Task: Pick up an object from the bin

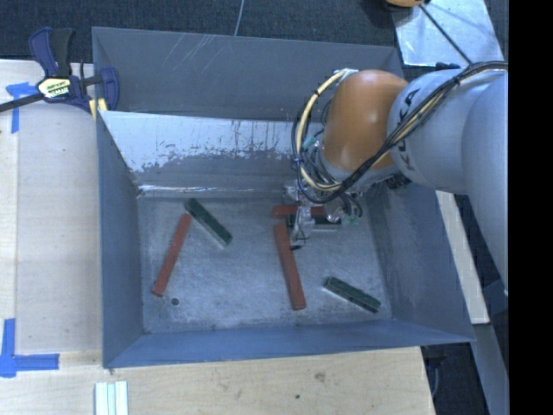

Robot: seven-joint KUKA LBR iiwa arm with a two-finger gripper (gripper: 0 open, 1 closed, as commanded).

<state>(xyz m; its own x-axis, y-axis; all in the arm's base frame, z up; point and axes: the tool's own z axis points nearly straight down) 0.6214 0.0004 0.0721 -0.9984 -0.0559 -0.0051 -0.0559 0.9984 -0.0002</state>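
Our gripper sits at the upper end of a red-brown stick.
We cannot tell whether it is open or closed. The stick lies mid-floor in the grey bin, with a dark green bar near its lower end. A second red-brown stick and a second green bar lie to the left.

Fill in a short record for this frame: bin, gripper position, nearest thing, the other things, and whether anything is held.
bin: grey metal bin
gripper: gripper low in the bin, right of centre
nearest thing: centre red-brown stick, its upper end under the gripper
other things: left red-brown stick; upper-left dark green bar; front-right dark green bar
held: cannot tell
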